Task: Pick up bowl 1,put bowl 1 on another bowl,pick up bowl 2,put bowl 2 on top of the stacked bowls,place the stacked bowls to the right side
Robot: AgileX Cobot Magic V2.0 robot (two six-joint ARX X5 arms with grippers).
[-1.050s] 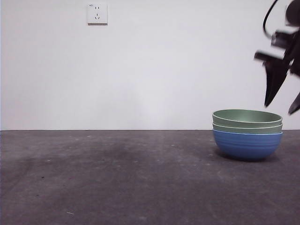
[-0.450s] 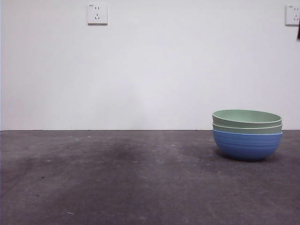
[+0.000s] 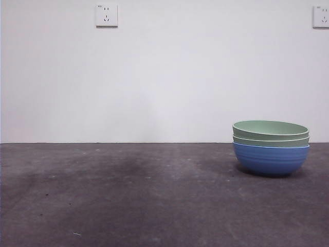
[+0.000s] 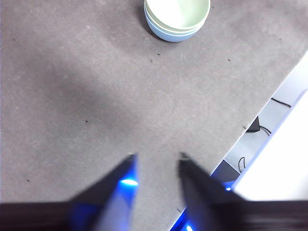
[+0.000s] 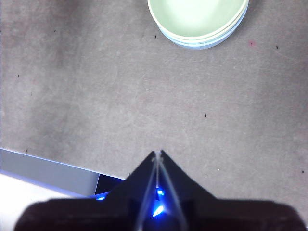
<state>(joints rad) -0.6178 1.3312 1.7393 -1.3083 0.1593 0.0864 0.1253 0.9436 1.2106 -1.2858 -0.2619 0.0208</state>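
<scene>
The stacked bowls (image 3: 271,148) stand on the right of the dark table: a blue ridged bowl (image 3: 271,160) at the bottom with two pale green bowls (image 3: 271,130) nested in it. Both wrist views look down on the stack (image 4: 177,19) (image 5: 198,21) from far off. My left gripper (image 4: 157,160) hangs open high above bare table, well away from the stack. My right gripper (image 5: 157,155) is shut on nothing, also high and apart from the bowls. Neither gripper shows in the front view.
The table's edge (image 4: 250,122) runs past the left gripper, with cables and floor beyond. Another edge (image 5: 48,161) lies near the right gripper. A white wall with two sockets (image 3: 106,15) backs the table.
The dark arm that hung above the stack at the top right one second ago has lifted out of the front view. The bowls have not moved.
</scene>
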